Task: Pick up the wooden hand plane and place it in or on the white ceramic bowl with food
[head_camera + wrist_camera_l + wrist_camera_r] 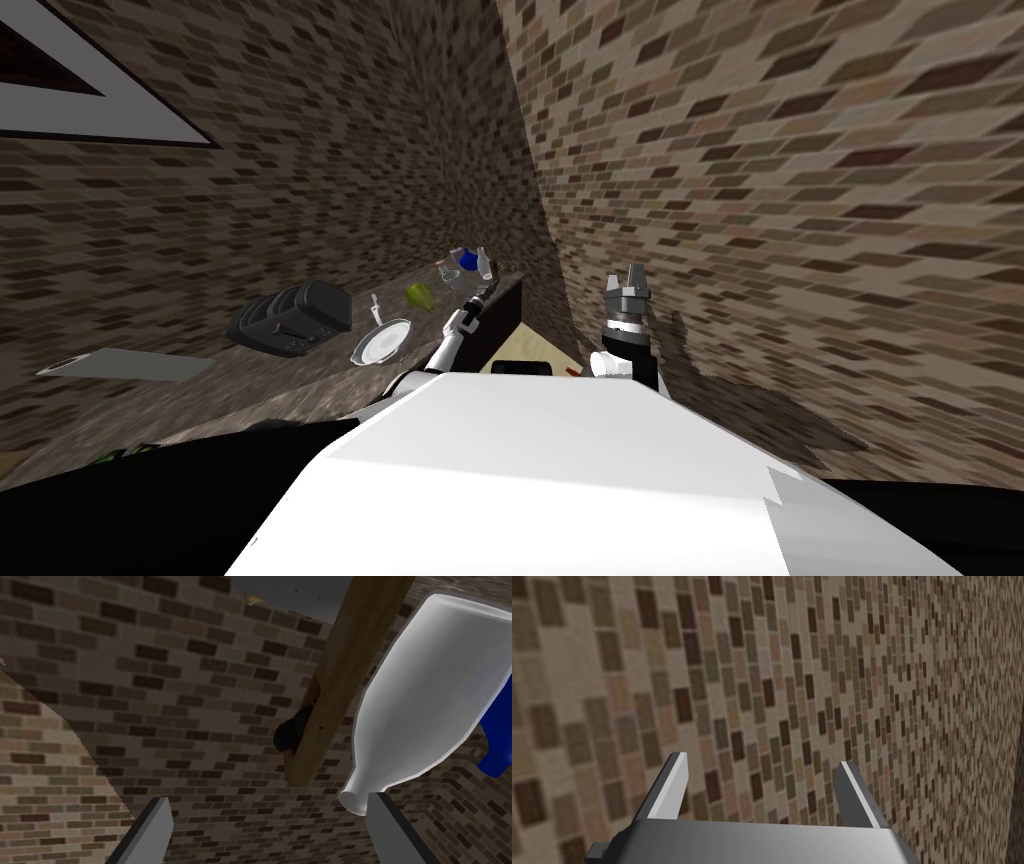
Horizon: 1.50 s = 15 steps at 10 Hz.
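The wooden hand plane (327, 676), a long plank-like body with a dark knob (286, 736), lies just beyond my left gripper (270, 826). That gripper is open with nothing between its fingers. Beside the plane stands a white bottle (425, 701) close to one fingertip, and a blue object (497, 748) behind it. In the head view my left gripper (486, 291) reaches over the counter's far end near the bottle (484, 263). A white round dish (382, 343) sits mid-counter. My right gripper (627, 278) is raised by the brick wall, open (762, 786).
On the grey-brown stone-like counter (300, 385) are a black backpack (293, 317), a knife (376, 308), a green object (420, 294), a glass (447, 273) and a grey flat mat (125, 365). Brick walls close in behind and to the right.
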Available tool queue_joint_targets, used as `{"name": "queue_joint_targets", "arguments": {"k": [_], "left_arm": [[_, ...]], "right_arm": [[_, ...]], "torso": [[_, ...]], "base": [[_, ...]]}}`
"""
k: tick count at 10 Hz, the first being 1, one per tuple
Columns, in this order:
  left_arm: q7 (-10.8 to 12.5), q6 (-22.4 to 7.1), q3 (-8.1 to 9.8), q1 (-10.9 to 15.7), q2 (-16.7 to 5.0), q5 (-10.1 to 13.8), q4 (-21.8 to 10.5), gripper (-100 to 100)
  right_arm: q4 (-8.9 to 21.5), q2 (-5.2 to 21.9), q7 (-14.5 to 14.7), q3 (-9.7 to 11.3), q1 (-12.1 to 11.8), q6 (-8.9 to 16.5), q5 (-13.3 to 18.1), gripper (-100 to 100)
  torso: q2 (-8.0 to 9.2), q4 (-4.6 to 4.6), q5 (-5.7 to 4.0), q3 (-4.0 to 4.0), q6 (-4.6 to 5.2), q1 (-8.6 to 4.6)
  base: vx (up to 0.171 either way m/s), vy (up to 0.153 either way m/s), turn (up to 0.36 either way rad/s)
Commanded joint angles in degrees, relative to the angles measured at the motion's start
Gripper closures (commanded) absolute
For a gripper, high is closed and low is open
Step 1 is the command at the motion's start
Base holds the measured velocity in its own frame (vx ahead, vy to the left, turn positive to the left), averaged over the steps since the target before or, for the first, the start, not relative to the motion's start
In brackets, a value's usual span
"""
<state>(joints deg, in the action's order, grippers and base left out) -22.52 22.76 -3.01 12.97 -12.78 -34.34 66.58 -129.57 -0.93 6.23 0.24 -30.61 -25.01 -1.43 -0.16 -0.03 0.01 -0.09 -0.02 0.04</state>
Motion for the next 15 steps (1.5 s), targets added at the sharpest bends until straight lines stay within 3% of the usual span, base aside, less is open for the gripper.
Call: {"name": "queue_joint_targets", "arguments": {"k": [1,9,10,11,12,13,14,15], "left_arm": [[-1.42,-0.63,-0.31,1.72,-0.01,-1.94,-2.45,-100],[-7.61,-3.58,-1.60,10.29,-0.25,-10.69,-11.74,-100],[-8.01,-3.78,-1.67,11.07,-0.26,-11.24,-12.19,-100],[-7.58,-3.70,-1.72,10.16,-0.24,-10.80,-11.35,-100],[-7.67,-3.81,-1.74,10.26,-0.25,-10.89,-11.38,0],[-7.66,-3.80,-1.74,10.26,-0.25,-10.88,-11.38,-100],[-7.67,-3.80,-1.74,10.26,-0.25,-10.88,-11.38,100],[-7.67,-3.80,-1.74,10.26,-0.25,-10.88,-11.38,100]], "right_arm": [[0.00,0.00,0.00,0.00,0.00,0.00,0.00,0],[0.00,0.00,0.00,0.00,-0.01,0.00,0.00,0],[0.00,0.00,0.00,0.00,-0.01,0.00,0.00,0],[0.00,0.00,0.00,0.00,-0.01,0.00,0.00,0],[0.00,0.00,0.00,0.00,0.00,0.00,0.00,0],[0.00,0.00,0.00,0.00,0.00,0.00,0.00,0],[0.00,0.00,0.00,0.00,0.00,0.00,0.00,0],[0.00,0.00,0.00,0.00,0.01,0.00,0.00,0]], "torso": [[0.00,0.00,0.00,0.00,0.00,0.00],[-0.18,-0.04,-0.01,-0.10,0.00,-0.03],[-0.27,-0.05,-0.02,-0.15,0.01,-0.08],[-0.43,-0.08,-0.02,-0.24,0.01,-0.06],[-0.22,-0.07,-0.01,-0.14,0.00,-0.04],[0.01,-0.01,-0.01,-0.01,0.00,-0.04],[0.10,0.02,-0.01,0.05,0.00,-0.04],[0.15,0.03,-0.01,0.08,0.00,-0.04]], "base": [[0.036,0.010,0.034],[0.069,0.006,0.033],[0.168,-0.002,-0.006],[0.081,0.002,-0.004],[0.014,0.000,0.001],[0.007,0.000,0.000],[0.000,0.000,0.000],[0.000,0.000,0.000]]}}
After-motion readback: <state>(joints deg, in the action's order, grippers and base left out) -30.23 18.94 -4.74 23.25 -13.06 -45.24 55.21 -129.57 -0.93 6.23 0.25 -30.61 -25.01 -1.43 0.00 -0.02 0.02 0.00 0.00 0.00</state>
